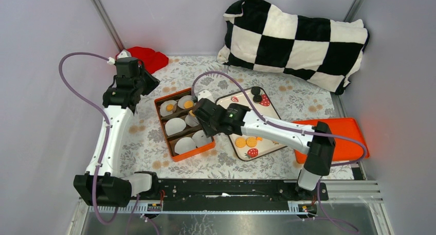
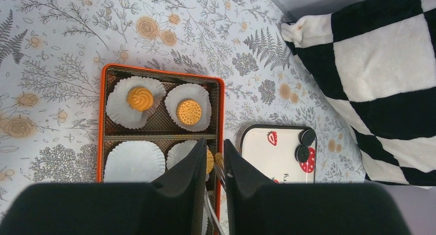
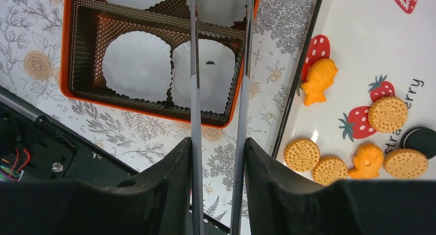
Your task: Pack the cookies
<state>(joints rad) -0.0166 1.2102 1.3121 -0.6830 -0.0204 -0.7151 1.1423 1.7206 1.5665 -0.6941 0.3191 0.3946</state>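
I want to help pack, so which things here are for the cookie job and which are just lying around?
For the job:
cookies on the strawberry tray
orange box with paper cups
tongs in the right gripper

Just lying about:
checkered pillow
red cloth
floral tablecloth

Six paper cups [image 2: 134, 163], one box [image 2: 154, 68], one tray [image 2: 272, 158].

Pale grey walls [image 1: 41, 65], floral tablecloth [image 1: 149, 142], checkered cushion [image 1: 298, 39] back right
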